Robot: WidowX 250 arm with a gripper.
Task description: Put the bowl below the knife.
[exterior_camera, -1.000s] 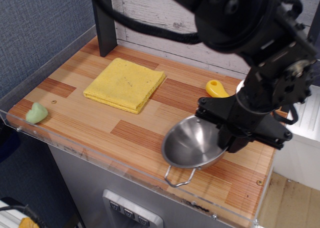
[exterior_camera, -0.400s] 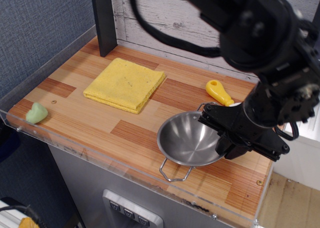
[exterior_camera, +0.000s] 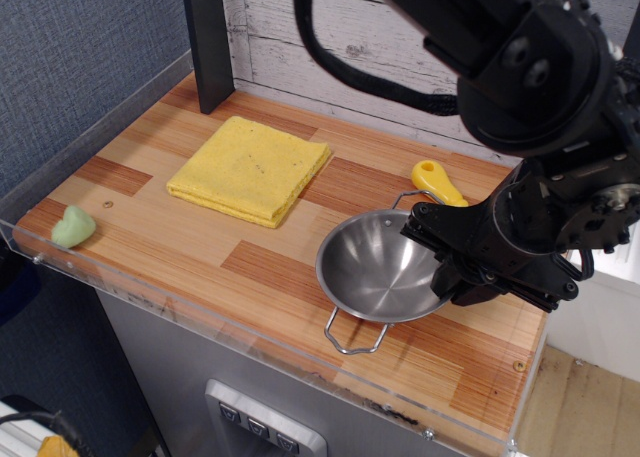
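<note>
Since the earlier views, the bowl (exterior_camera: 378,269) had settled level on the counter (exterior_camera: 150,192) and slid slightly toward the back edge, while the claw (exterior_camera: 452,277) stayed low at its right rim. The bowl sat near the counter's front-right corner, one wire handle pointing at the front edge, the other toward the back. The knife (exterior_camera: 438,182) lay just behind it, close to the back-right corner; only its yellow handle showed, the blade hidden by the arm. Its long axis seemed to run diagonally toward the right edge.

Whether the claw was gripping the rim or had let go could not be told: the black fingers merged with the wrist and their opening was not visible.

The bowl already lay on the front side of the knife, directly left of the claw. I judged the placement nearly done, so the coming move probably called only for release and a clean lift, without dragging the rim.

A folded yellow cloth (exterior_camera: 251,169) and a small green object (exterior_camera: 73,227) lay well apart to the left.
</note>
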